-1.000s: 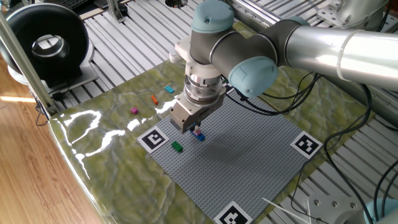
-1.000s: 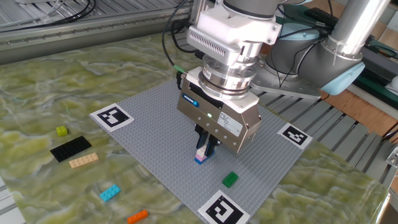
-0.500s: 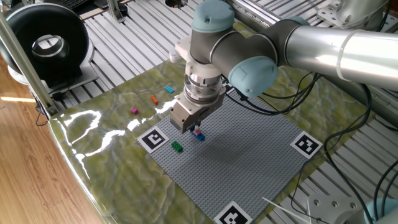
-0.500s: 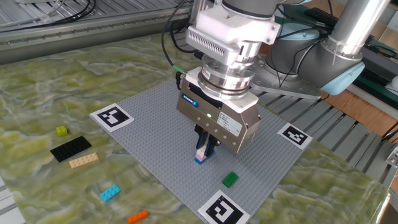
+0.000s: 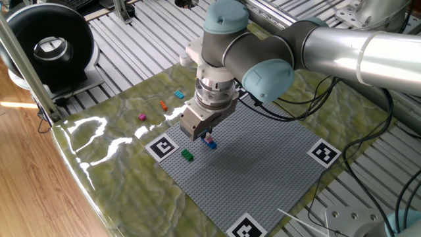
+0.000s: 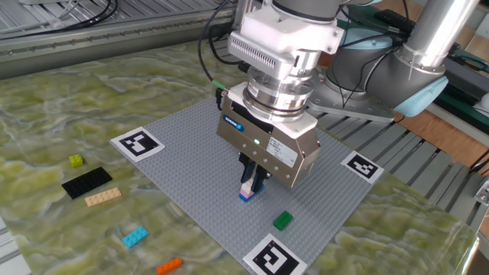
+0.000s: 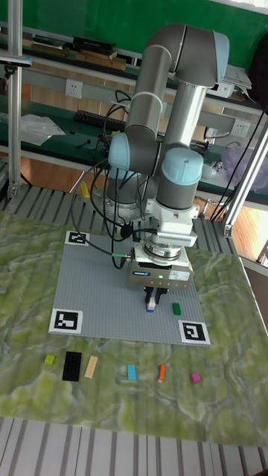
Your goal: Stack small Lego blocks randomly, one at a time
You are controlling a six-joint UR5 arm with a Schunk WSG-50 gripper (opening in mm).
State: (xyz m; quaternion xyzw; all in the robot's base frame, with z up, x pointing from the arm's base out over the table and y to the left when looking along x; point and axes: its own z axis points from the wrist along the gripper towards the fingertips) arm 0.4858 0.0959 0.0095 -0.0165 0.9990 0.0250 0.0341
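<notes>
Near the grey baseplate (image 6: 191, 164) middle, the gripper (image 6: 253, 186) pinches a white block (image 6: 246, 188) onto a pink block (image 6: 245, 196); next, let go.

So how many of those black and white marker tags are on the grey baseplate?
4, one at each corner: far-left, near-left, near-right and far-right, which the arm hides in the tall view.

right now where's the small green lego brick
The small green studded brick lies on the grey baseplate, beside the claw, near a black-and-white marker tag.
</notes>
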